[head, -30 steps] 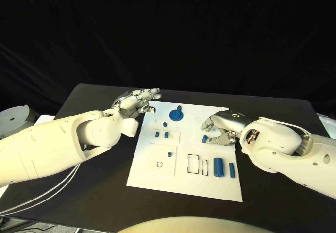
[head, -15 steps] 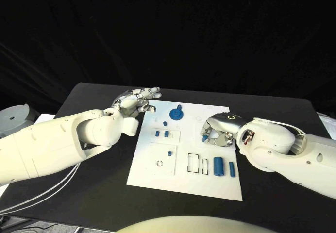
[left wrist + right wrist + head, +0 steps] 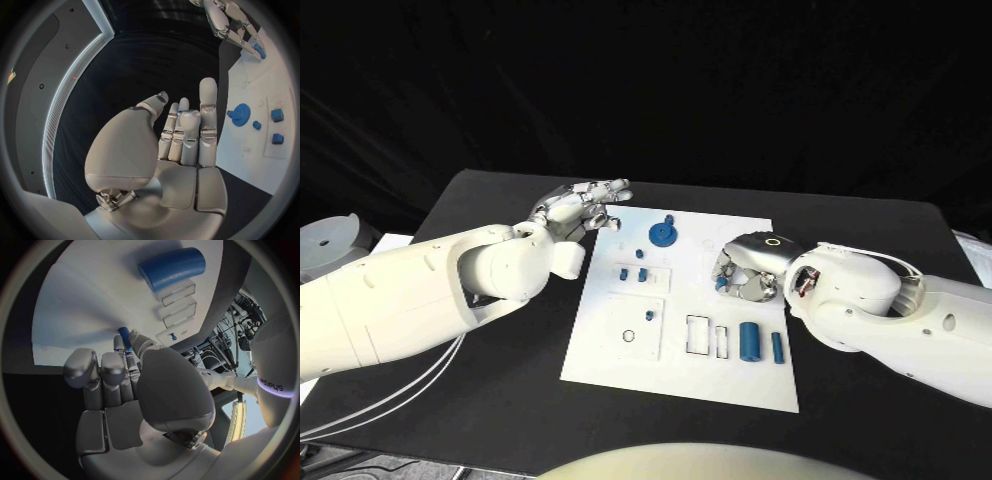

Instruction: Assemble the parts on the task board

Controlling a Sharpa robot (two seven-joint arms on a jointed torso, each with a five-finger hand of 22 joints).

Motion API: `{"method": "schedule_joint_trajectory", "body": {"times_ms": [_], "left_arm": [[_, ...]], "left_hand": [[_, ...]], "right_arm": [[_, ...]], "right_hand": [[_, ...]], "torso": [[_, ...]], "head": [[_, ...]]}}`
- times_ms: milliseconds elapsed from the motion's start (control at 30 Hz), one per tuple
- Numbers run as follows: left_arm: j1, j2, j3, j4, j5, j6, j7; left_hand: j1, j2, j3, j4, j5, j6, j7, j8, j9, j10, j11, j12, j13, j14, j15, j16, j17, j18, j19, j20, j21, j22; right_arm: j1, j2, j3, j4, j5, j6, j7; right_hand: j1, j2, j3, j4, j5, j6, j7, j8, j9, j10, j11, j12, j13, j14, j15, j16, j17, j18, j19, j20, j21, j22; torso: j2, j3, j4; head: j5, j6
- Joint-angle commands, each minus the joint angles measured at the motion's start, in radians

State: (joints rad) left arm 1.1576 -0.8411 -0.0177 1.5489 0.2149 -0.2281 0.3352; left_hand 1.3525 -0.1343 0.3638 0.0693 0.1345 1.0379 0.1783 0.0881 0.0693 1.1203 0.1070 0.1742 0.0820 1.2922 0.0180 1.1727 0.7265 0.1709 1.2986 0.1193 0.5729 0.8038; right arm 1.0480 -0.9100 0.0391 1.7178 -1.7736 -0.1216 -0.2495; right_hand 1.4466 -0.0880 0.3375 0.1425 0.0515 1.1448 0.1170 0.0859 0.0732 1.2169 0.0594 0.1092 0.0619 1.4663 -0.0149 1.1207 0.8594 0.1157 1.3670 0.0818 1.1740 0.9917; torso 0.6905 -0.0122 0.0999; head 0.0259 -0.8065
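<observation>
The right hand [image 3: 750, 270] pinches a small blue peg [image 3: 125, 335] over the white board [image 3: 625, 350], at about three o'clock on it. The left hand [image 3: 577, 208] hovers at the board's ten o'clock corner, fingers apart, holding nothing.

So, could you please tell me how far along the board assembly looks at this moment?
Early, by the look of it. The blue gear and two small blocks sit on the task board. The right hand is closing its fingers on a small blue peg. The left hand hovers open. The large cylinder and slim rod lie loose beside empty slots.
</observation>
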Motion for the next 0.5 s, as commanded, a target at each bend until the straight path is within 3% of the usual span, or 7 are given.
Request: {"method": "schedule_joint_trajectory", "body": {"times_ms": [33,167,367,500], "left_arm": [[0.0,0.002,0.0,0.0,-0.004,0.021,0.001],[0.0,0.002,0.0,-0.002,-0.004,0.021,0.0],[0.0,0.002,0.0,-0.002,-0.022,0.02,0.0],[0.0,0.003,0.0,-0.002,-0.031,0.023,0.002]], "left_hand": [[0.008,0.0,-0.003,-0.005,0.004,0.0,0.001,0.004,-0.001,-0.006,0.0,0.004,-0.002,-0.005,0.001,0.003,-0.001,0.01,-0.005,-0.005,-0.005,-0.001],[0.008,0.0,-0.003,-0.005,0.004,0.0,0.001,0.004,-0.001,-0.006,0.0,0.004,-0.002,-0.005,0.001,0.003,-0.001,0.01,-0.005,-0.005,-0.005,-0.001],[0.009,0.002,-0.003,-0.006,0.004,0.001,0.001,0.005,-0.001,-0.007,-0.001,0.007,-0.002,-0.006,0.001,0.004,-0.002,0.01,-0.005,-0.005,-0.006,-0.002],[0.009,0.001,-0.003,-0.006,0.003,0.0,0.001,0.005,-0.001,-0.008,0.0,0.008,-0.002,-0.007,0.001,0.004,-0.004,0.01,-0.005,-0.005,-0.006,-0.002]], "right_arm": [[-0.002,-0.001,-0.001,0.005,-0.018,-0.07,0.014],[-0.002,-0.01,0.001,0.018,-0.001,-0.111,0.024],[0.003,-0.027,0.008,0.041,0.039,-0.151,0.038],[0.011,-0.044,0.014,0.072,0.075,-0.18,0.058]], "right_hand": [[-0.005,0.009,0.006,0.007,-0.003,0.01,0.001,0.006,0.003,0.013,-0.001,-0.008,0.002,0.024,-0.008,0.008,0.009,-0.001,0.009,-0.001,0.009,0.006],[0.003,0.011,0.018,0.004,-0.002,0.016,0.0,0.006,0.004,0.022,-0.004,-0.012,0.002,0.023,-0.012,0.015,0.015,-0.001,0.01,-0.004,0.012,0.008],[0.009,0.011,0.029,0.001,-0.003,0.019,0.001,0.004,0.004,0.025,-0.004,-0.018,0.001,0.021,-0.013,0.018,0.017,-0.002,0.011,-0.005,0.013,0.009],[0.014,0.008,0.037,-0.003,-0.002,0.02,0.002,0.001,0.004,0.027,-0.004,-0.023,0.001,0.019,-0.013,0.017,0.015,-0.002,0.01,-0.006,0.013,0.008]], "torso": [[-0.001,0.0004,0.0002],[-0.001,0.0011,-0.0005],[-0.002,-0.002,-0.0027],[-0.001,0.0005,-0.0019]], "head": [[-0.002,0.0],[-0.002,0.001],[-0.004,0.004],[-0.003,0.004]]}}
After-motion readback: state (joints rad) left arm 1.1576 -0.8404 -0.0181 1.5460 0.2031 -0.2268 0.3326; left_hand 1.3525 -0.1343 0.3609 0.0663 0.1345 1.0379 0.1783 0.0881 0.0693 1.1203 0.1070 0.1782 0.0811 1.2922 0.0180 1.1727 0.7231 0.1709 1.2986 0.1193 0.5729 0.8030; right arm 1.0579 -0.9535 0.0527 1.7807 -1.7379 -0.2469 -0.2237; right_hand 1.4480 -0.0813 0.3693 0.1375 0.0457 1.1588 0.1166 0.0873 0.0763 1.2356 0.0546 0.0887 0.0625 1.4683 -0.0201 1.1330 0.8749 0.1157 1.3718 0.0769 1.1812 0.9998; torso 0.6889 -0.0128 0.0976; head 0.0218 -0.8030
